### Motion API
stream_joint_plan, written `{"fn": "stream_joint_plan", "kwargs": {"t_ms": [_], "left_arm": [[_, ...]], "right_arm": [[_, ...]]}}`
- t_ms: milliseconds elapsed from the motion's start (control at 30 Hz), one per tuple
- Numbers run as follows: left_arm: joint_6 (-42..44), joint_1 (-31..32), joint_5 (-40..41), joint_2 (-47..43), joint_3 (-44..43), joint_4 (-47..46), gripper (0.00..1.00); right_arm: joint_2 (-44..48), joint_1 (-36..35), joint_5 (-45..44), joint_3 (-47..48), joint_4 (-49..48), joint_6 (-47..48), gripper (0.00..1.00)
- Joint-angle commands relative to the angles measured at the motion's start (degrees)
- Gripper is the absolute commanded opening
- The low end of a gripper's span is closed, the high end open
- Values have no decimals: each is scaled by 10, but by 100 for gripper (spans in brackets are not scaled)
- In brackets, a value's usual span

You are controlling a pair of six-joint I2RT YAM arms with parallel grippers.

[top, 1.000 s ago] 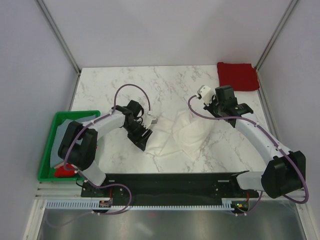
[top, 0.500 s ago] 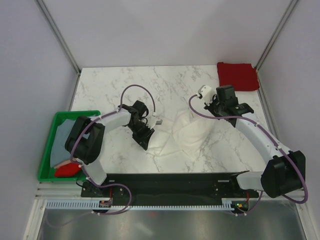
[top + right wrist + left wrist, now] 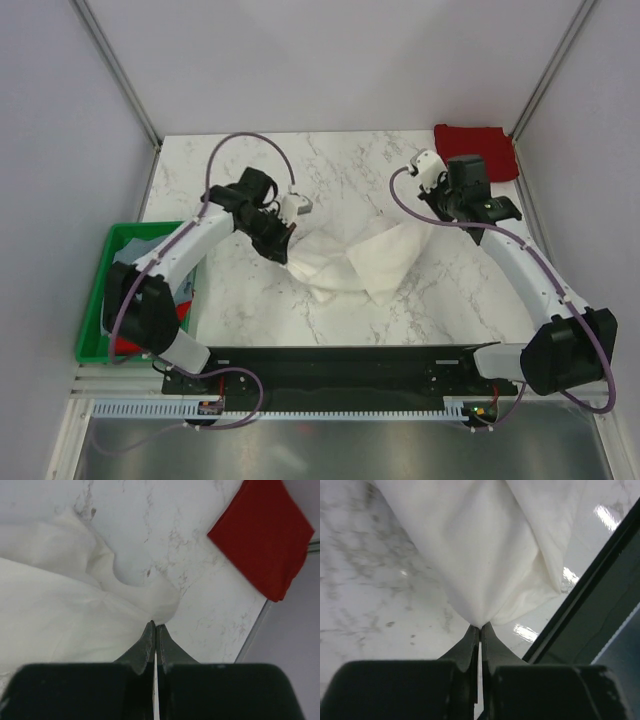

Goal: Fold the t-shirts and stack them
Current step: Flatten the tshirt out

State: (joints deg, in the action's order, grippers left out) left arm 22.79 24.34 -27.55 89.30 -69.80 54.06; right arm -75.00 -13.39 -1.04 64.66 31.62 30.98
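A white t-shirt (image 3: 355, 262) hangs bunched between my two grippers above the marble table (image 3: 230, 300). My left gripper (image 3: 287, 243) is shut on its left edge; in the left wrist view the cloth (image 3: 485, 555) fans out from the pinched fingertips (image 3: 480, 626). My right gripper (image 3: 425, 222) is shut on the shirt's right edge, and the right wrist view has the white cloth (image 3: 60, 620) running left from the closed tips (image 3: 154, 625). A folded dark red t-shirt (image 3: 476, 152) lies at the far right corner, seen as well in the right wrist view (image 3: 265, 535).
A green crate (image 3: 97, 300) stands on the table's near left corner, holding grey-blue cloth (image 3: 120, 275) and bright red cloth (image 3: 128, 345). A black rail (image 3: 350, 362) runs along the near edge. Metal frame posts rise at the far corners.
My left gripper closed on the white shirt's left edge and lifted it up and away. The right gripper also rose and moved back, stretching the shirt between them.
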Motion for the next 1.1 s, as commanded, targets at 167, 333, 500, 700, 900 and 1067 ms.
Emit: {"fn": "stream_joint_plan", "kwargs": {"t_ms": [167, 333, 500, 700, 900, 1067], "left_arm": [[101, -44, 72, -101, -174, 126, 2], [99, -44, 56, -135, -119, 141, 2], [101, -44, 37, -116, -58, 130, 6], [81, -44, 54, -77, -77, 104, 34], [78, -44, 62, -68, -62, 97, 36], [60, -46, 62, -66, -55, 90, 35]], "right_arm": [[94, 10, 9, 38, -63, 9, 0], [135, 10, 7, -63, -46, 61, 0], [121, 10, 37, -124, 74, 115, 9], [106, 17, 52, -62, 96, 97, 49], [-19, 16, 116, 23, 87, 71, 52], [-126, 16, 176, 64, 83, 81, 49]]}}
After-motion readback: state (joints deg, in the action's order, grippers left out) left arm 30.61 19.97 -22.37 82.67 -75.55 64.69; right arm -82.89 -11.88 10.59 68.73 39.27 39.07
